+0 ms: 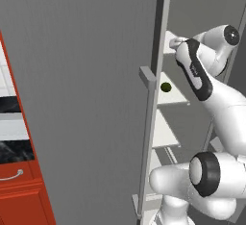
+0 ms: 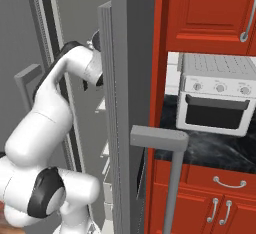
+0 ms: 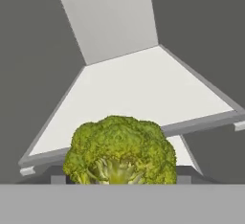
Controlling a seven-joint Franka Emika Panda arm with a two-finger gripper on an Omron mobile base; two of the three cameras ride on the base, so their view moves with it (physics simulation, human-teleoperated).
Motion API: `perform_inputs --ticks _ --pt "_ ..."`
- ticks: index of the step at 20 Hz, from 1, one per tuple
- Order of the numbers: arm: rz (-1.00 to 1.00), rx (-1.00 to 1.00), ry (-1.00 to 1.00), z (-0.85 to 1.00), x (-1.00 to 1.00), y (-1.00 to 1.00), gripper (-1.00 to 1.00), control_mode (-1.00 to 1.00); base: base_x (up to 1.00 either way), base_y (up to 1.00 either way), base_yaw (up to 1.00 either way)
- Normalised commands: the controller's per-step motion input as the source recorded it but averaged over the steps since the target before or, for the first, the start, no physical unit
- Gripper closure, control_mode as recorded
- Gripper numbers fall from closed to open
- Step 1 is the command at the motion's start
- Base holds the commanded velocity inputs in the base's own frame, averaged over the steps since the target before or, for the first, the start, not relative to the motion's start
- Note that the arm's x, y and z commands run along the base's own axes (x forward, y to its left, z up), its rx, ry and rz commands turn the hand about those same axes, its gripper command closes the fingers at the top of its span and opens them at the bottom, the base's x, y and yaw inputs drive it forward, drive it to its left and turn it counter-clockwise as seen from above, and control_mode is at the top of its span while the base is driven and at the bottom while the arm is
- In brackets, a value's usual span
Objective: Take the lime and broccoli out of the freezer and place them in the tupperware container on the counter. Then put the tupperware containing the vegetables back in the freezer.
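Bumpy yellow-green broccoli (image 3: 119,151) held between wide jaws over smooth white shelf (image 3: 139,94); left base view adds smooth dark lime (image 1: 166,87).

The robot arm (image 1: 226,104) is made of glossy white rounded segments joined by black ring-shaped joints, with a black curved stripe along its upper link.

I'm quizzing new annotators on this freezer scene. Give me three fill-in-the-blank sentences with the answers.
1. The bumpy yellow-green broccoli clump sits close before the hand camera, in front of a ____ shelf.
2. The small smooth dark-green lime rests on a shelf inside the tall grey ____.
3. The white toaster oven stands on the ____ marbled counter.

Answers: white; freezer; black
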Motion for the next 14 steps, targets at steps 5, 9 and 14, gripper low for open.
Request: perform_inputs --ticks 5,9,14 --pt "-0.01 -0.04 0.09 0.0 -1.0 0.06 1.0 -1.0 0.0 0.0 0.0" --pt "0.0 -0.06 0.15 -0.06 -1.0 0.15 1.0 -1.0 0.0 0.0 0.0" --pt "0.0 -0.1 0.22 -0.29 -0.84 0.32 1.0 -1.0 0.0 0.0 0.0"
